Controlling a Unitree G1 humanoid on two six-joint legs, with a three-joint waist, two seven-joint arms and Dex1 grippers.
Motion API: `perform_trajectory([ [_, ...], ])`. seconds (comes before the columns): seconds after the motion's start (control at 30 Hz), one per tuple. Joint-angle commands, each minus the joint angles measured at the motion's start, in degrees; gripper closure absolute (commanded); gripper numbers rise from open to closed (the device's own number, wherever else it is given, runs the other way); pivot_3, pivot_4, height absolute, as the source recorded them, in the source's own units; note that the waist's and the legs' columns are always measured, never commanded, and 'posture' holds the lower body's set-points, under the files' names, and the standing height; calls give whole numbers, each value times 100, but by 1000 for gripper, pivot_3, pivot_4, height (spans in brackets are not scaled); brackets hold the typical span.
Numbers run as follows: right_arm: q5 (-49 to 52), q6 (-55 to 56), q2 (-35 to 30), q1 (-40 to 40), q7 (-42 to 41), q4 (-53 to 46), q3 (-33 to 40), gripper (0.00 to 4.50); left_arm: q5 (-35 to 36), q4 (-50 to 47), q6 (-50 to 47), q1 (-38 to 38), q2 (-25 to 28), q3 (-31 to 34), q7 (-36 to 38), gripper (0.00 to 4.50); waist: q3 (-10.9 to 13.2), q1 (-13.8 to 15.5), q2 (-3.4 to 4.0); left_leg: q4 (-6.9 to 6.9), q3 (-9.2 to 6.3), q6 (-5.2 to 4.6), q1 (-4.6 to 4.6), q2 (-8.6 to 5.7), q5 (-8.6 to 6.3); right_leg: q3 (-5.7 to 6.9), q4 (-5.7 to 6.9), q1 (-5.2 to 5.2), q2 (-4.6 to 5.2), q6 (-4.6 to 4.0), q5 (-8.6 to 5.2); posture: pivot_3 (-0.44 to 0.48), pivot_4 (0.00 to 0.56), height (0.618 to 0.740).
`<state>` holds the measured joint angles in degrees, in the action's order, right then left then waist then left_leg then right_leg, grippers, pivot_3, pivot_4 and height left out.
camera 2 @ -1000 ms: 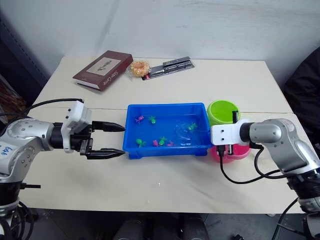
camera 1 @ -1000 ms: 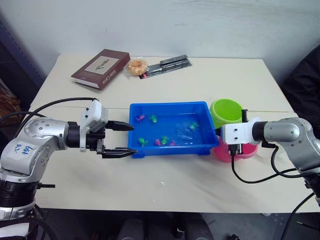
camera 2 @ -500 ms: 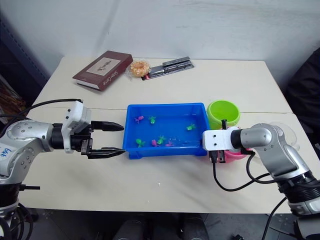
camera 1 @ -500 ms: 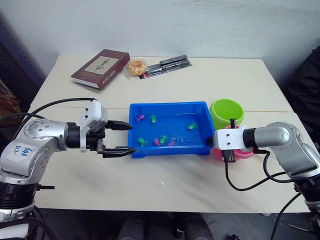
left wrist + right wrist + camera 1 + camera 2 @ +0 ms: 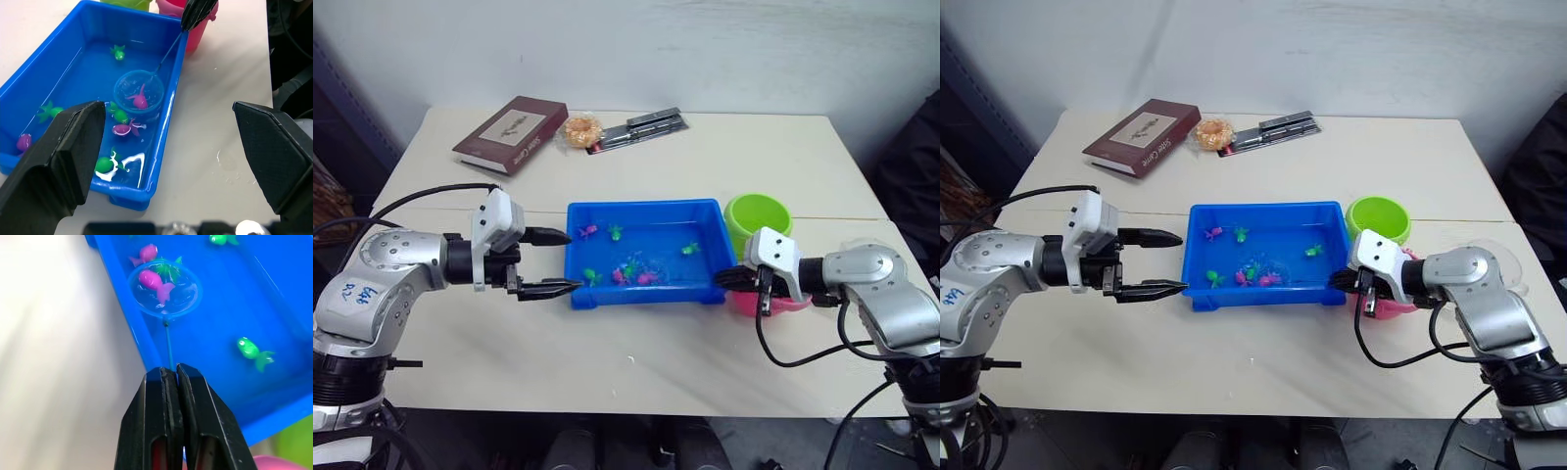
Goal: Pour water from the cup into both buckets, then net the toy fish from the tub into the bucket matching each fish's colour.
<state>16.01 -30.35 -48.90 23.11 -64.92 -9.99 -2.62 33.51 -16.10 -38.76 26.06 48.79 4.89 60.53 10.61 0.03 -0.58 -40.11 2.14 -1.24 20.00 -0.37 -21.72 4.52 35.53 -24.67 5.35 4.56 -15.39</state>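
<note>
Right hand: clenched on the thin stick of a small round net, by the tub's right end.
Net: down in the blue tub, one pink fish inside its ring.
Other fish: green and pink, loose in the tub.
Left hand: wide apart, grasping nothing, just left of the tub.
Buckets: green bucket and pink bucket right of the tub, on the desk.

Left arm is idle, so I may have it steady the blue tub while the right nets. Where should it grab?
Take the tub's short end wall nearest the left gripper, one finger inside the raised rim and one outside, coming down from above with fingers pointed down. Its fingers are already open there, and the right gripper works the net opposite.
</note>
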Motion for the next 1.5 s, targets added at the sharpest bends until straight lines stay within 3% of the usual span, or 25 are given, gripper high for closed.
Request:
perform_trajectory([
  [0.03, 445, -346, -141, -114, 91, -396, 589, 4500, 129, 142, 41, 290, -139, -13, 49, 45, 0, 14, 0, 0, 0, 0, 1, 0, 0, 1, 0, 0, 0, 0, 0, 0, 150, 740],
  [0.17, 890, -676, -222, -561, 315, -748, 1429, 4500, 88, 397, 102, 673, -415, -217, 123, 45, 0, 79, 0, -1, -4, 0, 8, -3, 0, 6, -2, -1, 2, 3, 2, 0, 150, 740],
  [0.33, 1246, -830, -277, -1761, 484, -1398, 2835, 4500, 274, 759, -40, 1204, -820, -316, 230, 45, -1, 170, 1, -3, -5, -1, 14, -5, 0, 14, -4, -1, -1, 5, 2, 0, 150, 740],
  [0.53, 1440, -822, 302, -3799, 605, -2403, 5095, 4500, 185, 1376, 107, 1892, -1259, -670, 627, 45, -2, 202, 3, -3, 0, -5, 11, -10, 3, 7, -4, 4, -5, 12, 7, 0, 150, 740],
  [0.67, 1131, -307, 657, -4687, 703, -2539, 5878, 4500, 83, 1740, 287, 2164, -1509, -866, 848, 45, -2, 135, 3, -2, 9, -6, -6, -11, 3, -9, -4, 16, -9, 16, 9, 0, 150, 740],
  [0.77, 352, 832, 781, -5213, 756, -2385, 5970, 4500, 43, 1925, 384, 2338, -1707, -960, 962, 45, -2, 128, 3, 4, 15, -6, -22, -12, 3, -19, -4, 22, -9, 16, 8, 0, 150, 740],
  [0.87, -582, 2678, 720, -5336, 874, -2056, 5721, 4500, -38, 2088, 493, 2435, -1816, -999, 1024, 45, -1, 96, 2, 10, 39, -6, -40, -13, 2, -44, -8, 22, -15, 16, 8, 0, 150, 740],
  [0.97, -2044, 4749, 408, -5323, 1500, -1427, 5464, 4500, -124, 2216, 590, 2477, -1881, -1030, 1072, 45, -1, 65, 1, 16, 68, -6, -67, -13, 2, -74, -2, 25, -17, 17, 8, 0, 150, 740],
  [1.17, -3995, 6940, -90, -5306, 2679, -625, 5241, 4500, -206, 2314, 670, 2513, -1912, -1009, 1159, 45, -1, 67, 1, 17, 72, -3, -70, -11, 3, -81, -2, 25, -17, 16, 7, 0, 150, 740],
  [1.3, -4704, 7719, -284, -5176, 3355, -464, 5354, 4500, -250, 2340, 706, 2522, -1916, -991, 1180, 45, -1, 65, 1, 16, 72, 0, -71, -9, 3, -82, -2, 25, -18, 15, 6, 0, 150, 740],
  [1.5, -5149, 7882, -400, -5128, 3844, -296, 5507, 4500, -362, 2380, 794, 2557, -1881, -1050, 1244, 45, -1, 66, 1, 16, 73, 0, -70, -9, 4, -83, -3, 25, -18, 14, 6, 0, 150, 740],
])
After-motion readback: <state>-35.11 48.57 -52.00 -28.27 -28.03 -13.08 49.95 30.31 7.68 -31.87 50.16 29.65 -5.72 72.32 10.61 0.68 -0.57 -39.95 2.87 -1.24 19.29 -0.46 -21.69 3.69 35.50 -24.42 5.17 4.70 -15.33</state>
